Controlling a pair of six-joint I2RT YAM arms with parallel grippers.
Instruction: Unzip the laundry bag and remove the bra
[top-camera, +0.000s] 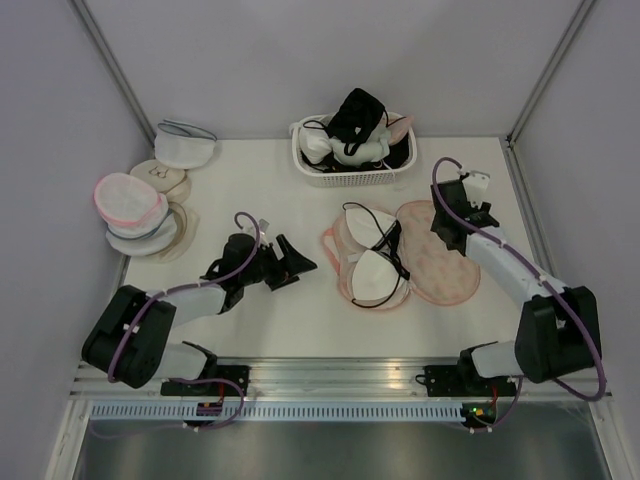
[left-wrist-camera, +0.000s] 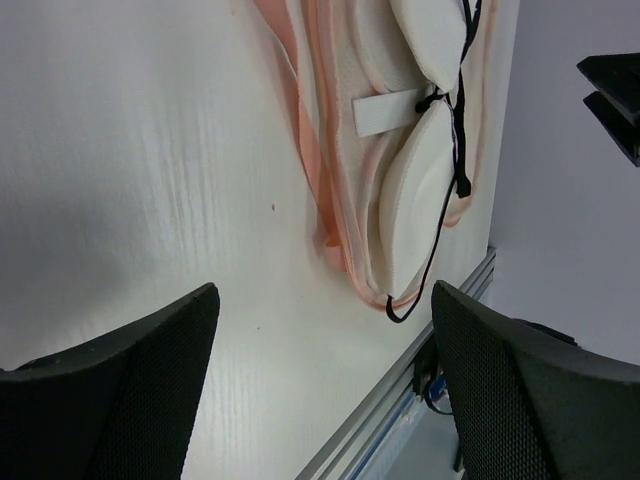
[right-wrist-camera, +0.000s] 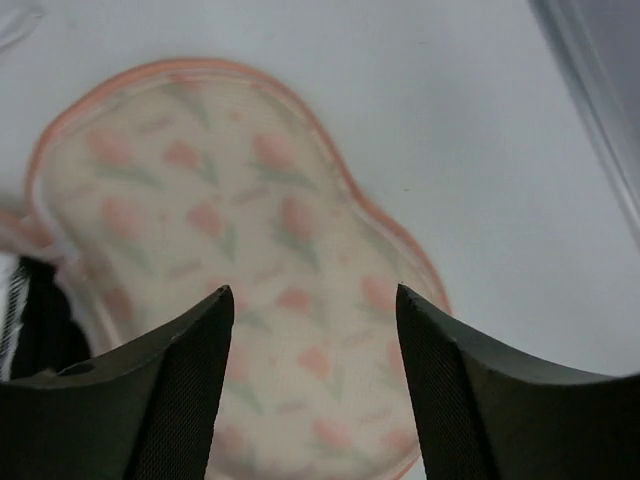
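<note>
The floral laundry bag (top-camera: 440, 262) lies opened flat on the table, its printed half on the right and its other half (top-camera: 343, 252) under the bra. The whitish bra (top-camera: 372, 255) with thin dark straps lies in that open left half. My left gripper (top-camera: 296, 263) is open and empty, left of the bag; its wrist view shows the bra (left-wrist-camera: 415, 200) and peach zip edging (left-wrist-camera: 330, 215) ahead. My right gripper (top-camera: 447, 220) is open and empty, hovering over the printed half (right-wrist-camera: 270, 270).
A white basket (top-camera: 350, 176) at the back holds a black bra (top-camera: 357, 115) and other garments. Round mesh bags (top-camera: 135, 205) are stacked at the left, one more (top-camera: 184, 143) behind. The metal rail (left-wrist-camera: 400, 400) marks the near table edge.
</note>
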